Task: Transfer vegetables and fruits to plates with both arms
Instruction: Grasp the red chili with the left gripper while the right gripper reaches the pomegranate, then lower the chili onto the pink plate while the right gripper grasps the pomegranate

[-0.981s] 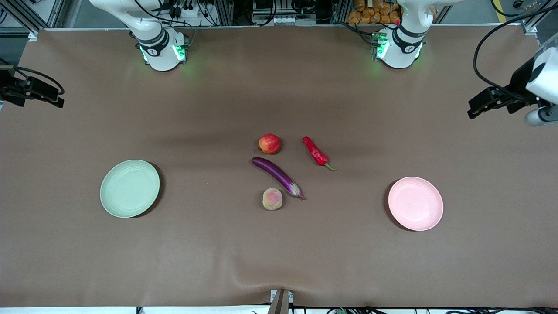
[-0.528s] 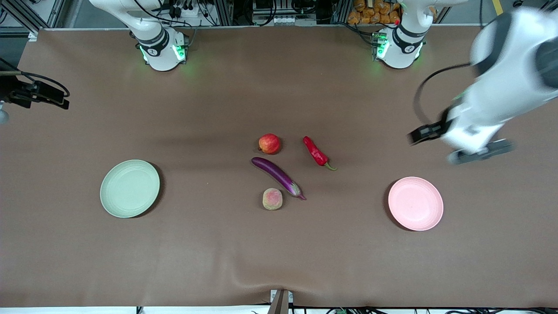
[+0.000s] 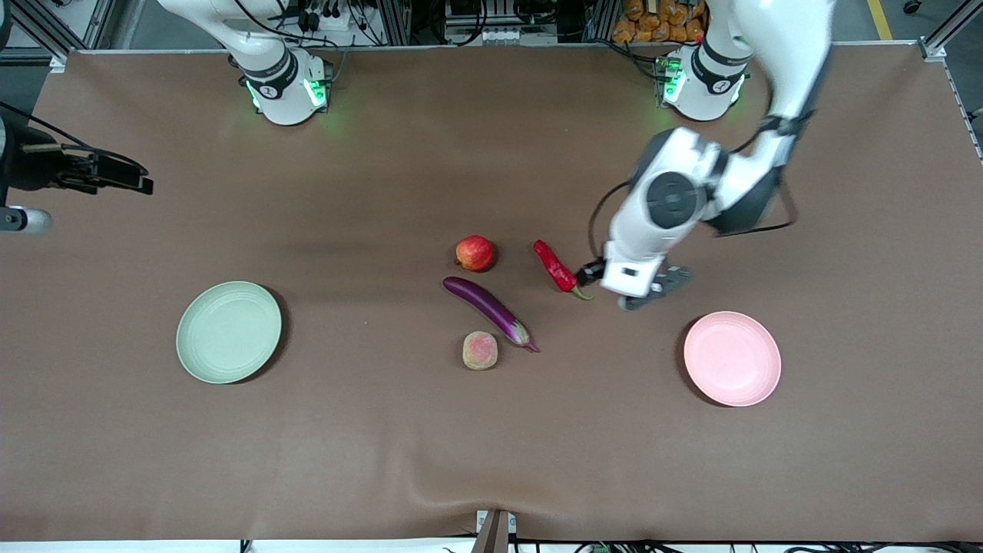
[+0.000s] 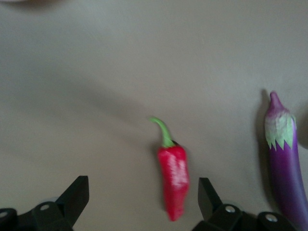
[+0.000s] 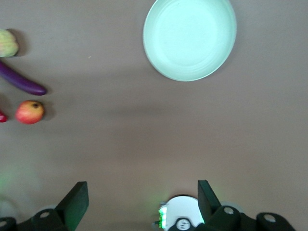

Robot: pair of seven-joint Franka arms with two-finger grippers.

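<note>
Covering the table, a brown cloth (image 3: 384,445) wrinkles at the camera edge; metal framing (image 3: 399,19) lines the top. Left gripper (image 3: 628,286) hangs spread wide, empty, over the cloth just beside the wrinkled red chili pepper (image 3: 556,266). Right gripper (image 5: 142,197) waits high, fingers apart, empty. Purple eggplant (image 3: 489,304), red-orange fruit (image 3: 474,253), pale peach (image 3: 480,350) lie mid-table between the green plate (image 3: 229,332) and pink plate (image 3: 732,358).

The eggplant (image 4: 288,163) (left wrist view) runs off the picture's edge.
</note>
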